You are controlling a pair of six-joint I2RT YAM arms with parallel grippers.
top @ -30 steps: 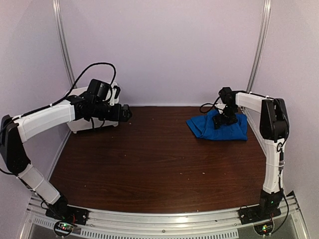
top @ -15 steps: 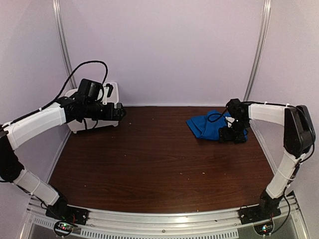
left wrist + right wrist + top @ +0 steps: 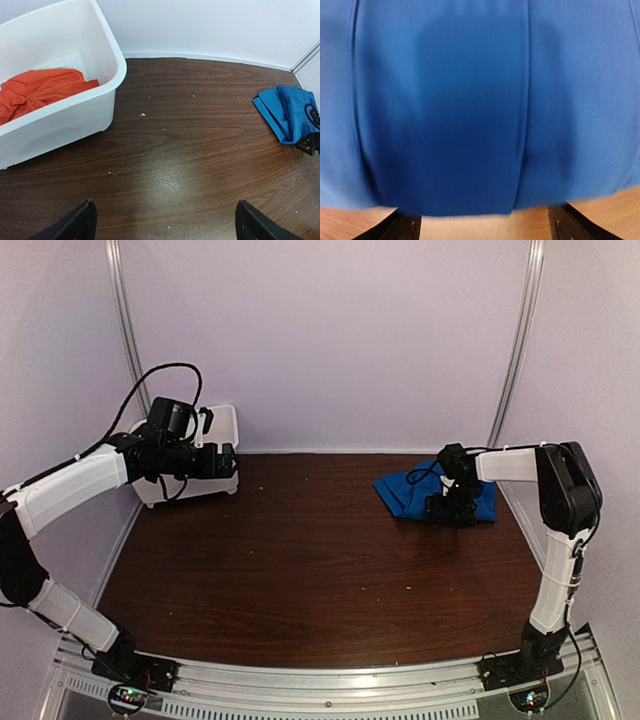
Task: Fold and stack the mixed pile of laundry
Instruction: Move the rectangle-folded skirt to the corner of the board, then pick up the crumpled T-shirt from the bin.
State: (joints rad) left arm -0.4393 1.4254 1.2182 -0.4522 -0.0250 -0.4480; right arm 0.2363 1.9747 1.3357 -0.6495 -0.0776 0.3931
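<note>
Left pincer [image 3: 166, 226] gaped apart near white bin [image 3: 70, 127] holding orange-red T-shirt [image 3: 37, 90] | right pincer [image 3: 485, 227] spread apart over blue garment [image 3: 470, 100]

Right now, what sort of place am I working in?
Probably a robot test booth, not a home: plain pale walls, a metal corner post, and a wooden table edged by a mounting rail.

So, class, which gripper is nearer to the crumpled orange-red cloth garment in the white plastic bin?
Left. The left gripper hovers open beside the white plastic bin holding the orange-red cloth garment; the right gripper is across the table, over the royal-blue cloth garment.
</note>
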